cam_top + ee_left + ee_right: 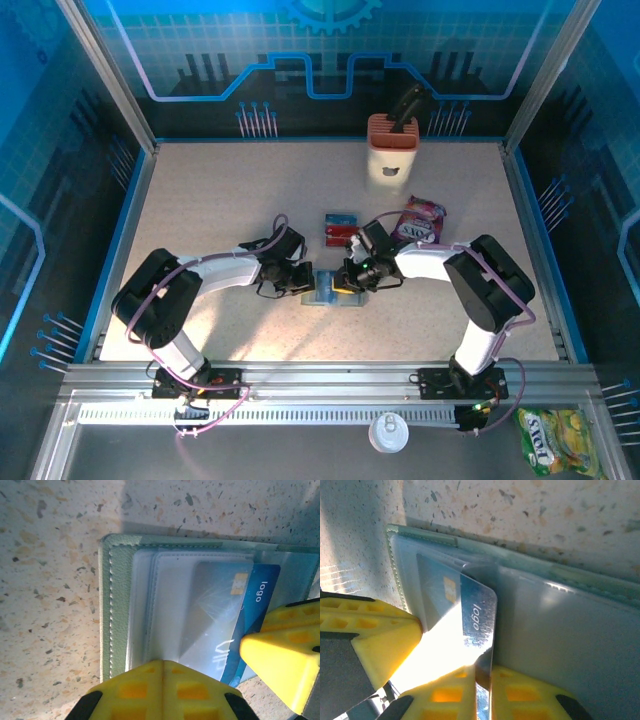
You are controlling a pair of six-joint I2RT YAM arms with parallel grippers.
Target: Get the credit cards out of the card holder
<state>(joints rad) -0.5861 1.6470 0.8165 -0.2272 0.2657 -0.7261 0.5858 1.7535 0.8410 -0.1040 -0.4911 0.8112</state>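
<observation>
Pinning the card holder (117,605) flat on the worktop (220,200), my left hand (162,690) has its fingers pressed together on the holder's near edge. I judge this keeps the holder from sliding while the card is drawn. The holder lies open at the middle of the worktop, between the two hands, with its long axis running from one hand to the other.

My right hand (482,690) is nipped narrow on the blue card (477,620), gripping one long edge between its fingers. That side of the card, which carries the lettering, stands tilted clear of the clear pocket. The chip side sits further in toward the pocket. The card's long axis follows its lettering, away from the right hand's fingers toward the holder's far edge. I judge the card only partly withdrawn.
</observation>
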